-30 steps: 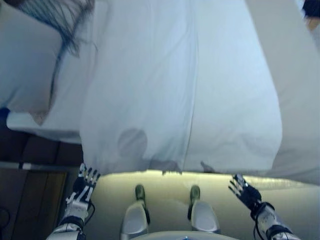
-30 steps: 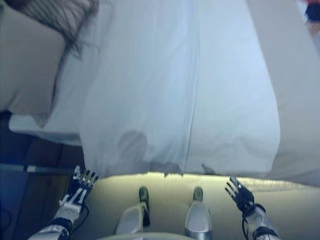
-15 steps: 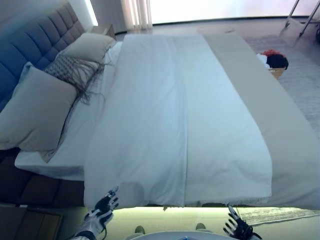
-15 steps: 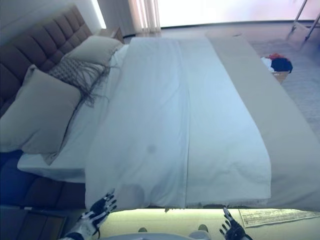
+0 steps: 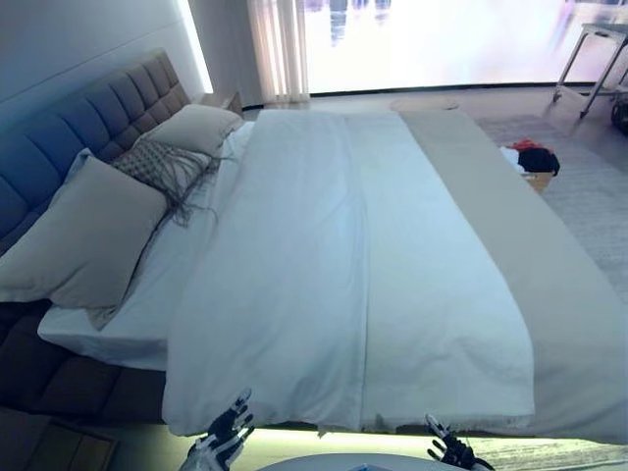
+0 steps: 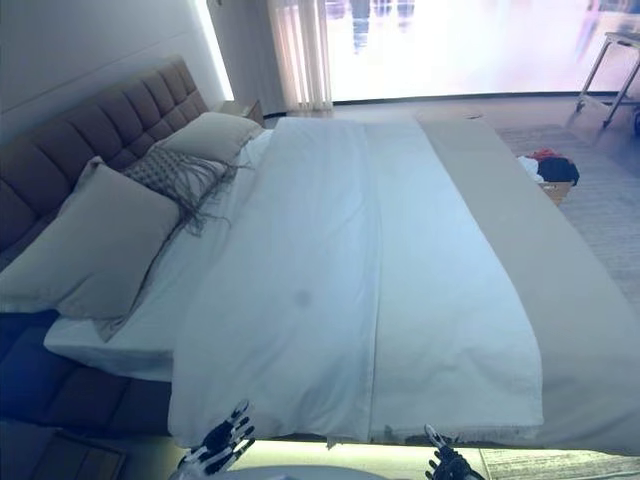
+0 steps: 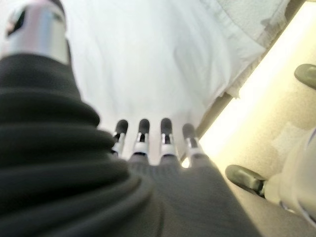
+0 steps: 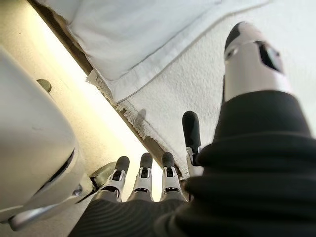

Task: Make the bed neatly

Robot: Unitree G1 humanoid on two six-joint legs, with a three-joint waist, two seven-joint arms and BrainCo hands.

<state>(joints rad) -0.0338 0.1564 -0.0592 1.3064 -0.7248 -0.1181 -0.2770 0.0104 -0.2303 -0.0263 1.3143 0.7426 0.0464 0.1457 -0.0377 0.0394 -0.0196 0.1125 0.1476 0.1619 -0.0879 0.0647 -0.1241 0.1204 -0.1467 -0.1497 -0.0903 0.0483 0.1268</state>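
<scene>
While the white duvet (image 5: 334, 285) lies smooth above them, left hand (image 5: 224, 437) and right hand (image 5: 446, 451) hover spread, empty.

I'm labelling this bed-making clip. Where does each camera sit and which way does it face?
Left eye view: on the head, looking down the bed; both open hands at the bottom edge.
Right eye view: same, shifted slightly; white duvet, pillows, left hand, right hand.
Left wrist view: along straight fingers toward the duvet's hem.
Right wrist view: along straight fingers toward the fringed beige blanket.
All share the duvet's hem.
</scene>
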